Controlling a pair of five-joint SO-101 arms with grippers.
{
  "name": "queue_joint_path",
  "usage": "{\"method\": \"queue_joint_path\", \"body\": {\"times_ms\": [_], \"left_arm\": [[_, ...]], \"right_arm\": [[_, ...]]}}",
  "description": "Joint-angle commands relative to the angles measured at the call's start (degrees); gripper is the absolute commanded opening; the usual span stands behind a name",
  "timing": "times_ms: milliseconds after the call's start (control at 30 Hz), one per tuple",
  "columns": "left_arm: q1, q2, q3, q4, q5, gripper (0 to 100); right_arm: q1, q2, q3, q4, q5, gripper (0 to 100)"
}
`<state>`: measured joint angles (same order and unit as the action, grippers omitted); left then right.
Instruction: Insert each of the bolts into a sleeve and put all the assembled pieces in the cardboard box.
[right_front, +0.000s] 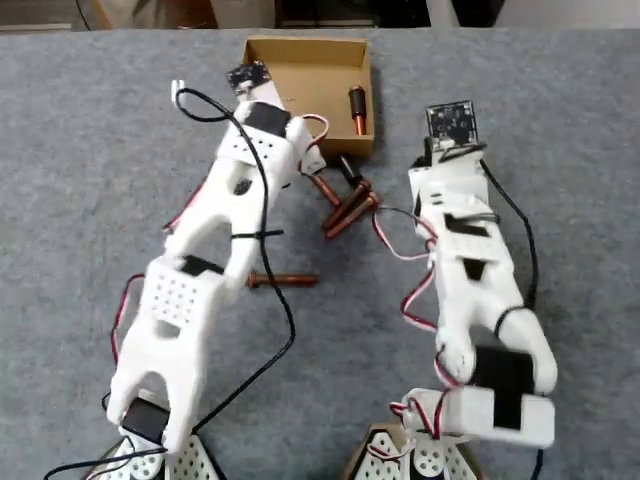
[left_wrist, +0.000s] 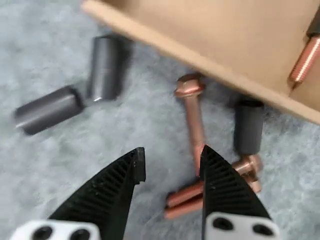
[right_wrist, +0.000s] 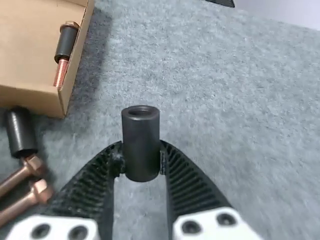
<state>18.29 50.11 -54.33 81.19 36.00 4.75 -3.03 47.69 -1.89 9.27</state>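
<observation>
My left gripper (left_wrist: 171, 160) hovers open just in front of the cardboard box (left_wrist: 210, 45), its fingers on either side of a copper bolt (left_wrist: 194, 125) that lies on the cloth. Two more bolts (left_wrist: 200, 195) lie side by side below it, next to a black sleeve (left_wrist: 248, 126). Two other sleeves (left_wrist: 105, 67) (left_wrist: 47, 109) lie off to one side. My right gripper (right_wrist: 140, 160) is shut on an upright black sleeve (right_wrist: 140, 142), held above the cloth to the right of the box (right_wrist: 30, 55). One assembled piece (right_front: 357, 108) lies inside the box (right_front: 305, 60).
A lone bolt (right_front: 283, 281) lies on the grey cloth under the left arm, nearer the front. The cluster of bolts (right_front: 350, 210) sits between the two arms. Cables loop across the cloth beside both arms.
</observation>
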Motion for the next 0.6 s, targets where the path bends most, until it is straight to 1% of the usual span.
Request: {"method": "queue_joint_path", "body": {"times_ms": [0,100,200,333,400,567], "left_arm": [[1.1,9.1,-20.8,4.7,0.4,19],[1.0,16.7,-29.9,6.2,0.4,19],[0.9,21.7,-33.4,5.2,0.4,19],[0.3,23.5,-33.0,2.5,0.4,18],[-0.3,23.6,-31.8,1.0,1.6,18],[-1.8,23.5,-29.5,1.0,4.7,17]], "right_arm": [[2.3,3.1,-6.6,-1.1,-0.6,0.1],[3.8,3.3,-7.1,-1.1,-0.6,0.1],[4.0,3.3,-7.1,-1.1,-0.6,0.1],[3.9,3.3,-7.0,-1.1,-0.6,0.1],[3.9,3.3,-7.0,-1.1,-0.6,0.1],[3.9,3.3,-6.9,-1.1,-0.6,0.1]]}}
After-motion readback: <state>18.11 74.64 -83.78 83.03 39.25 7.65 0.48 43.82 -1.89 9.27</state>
